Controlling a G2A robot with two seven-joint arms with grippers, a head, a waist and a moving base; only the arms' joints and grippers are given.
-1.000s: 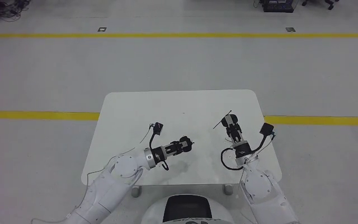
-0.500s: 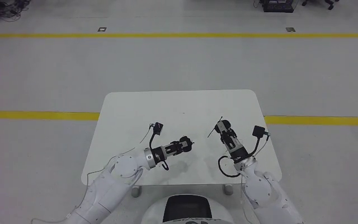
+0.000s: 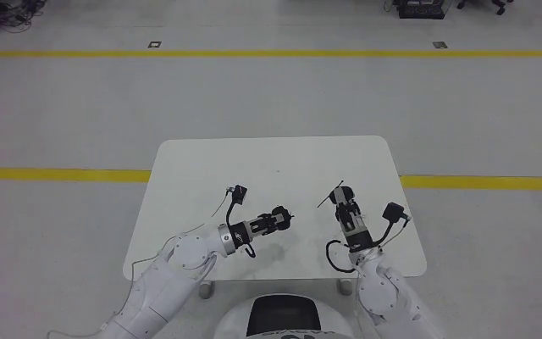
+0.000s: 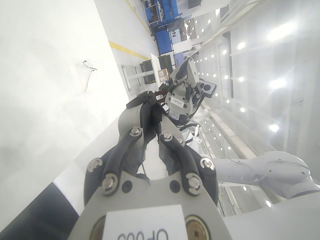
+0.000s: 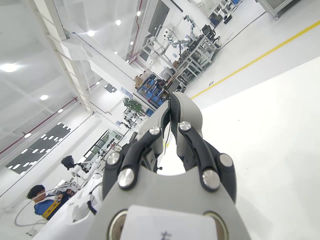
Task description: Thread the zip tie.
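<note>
The right gripper (image 3: 340,195) is pinched shut on the zip tie (image 3: 324,200), up in the air above the white table (image 3: 254,157). The tie is a thin black strip. It lies on a slant. One end sticks out past the fingers, away from the robot. The other end points back toward the left gripper (image 3: 286,218).

The left gripper sits off to that side, near the tie but not touching it. There is a small gap between it and that end of the tie. Its fingers are pressed together too, and a thin dark strand (image 4: 144,172) shows between them. I can't tell what that strand is.

I think the next move is to bring the tie's near end across the gap. It will have to line up straight or it will miss.
</note>
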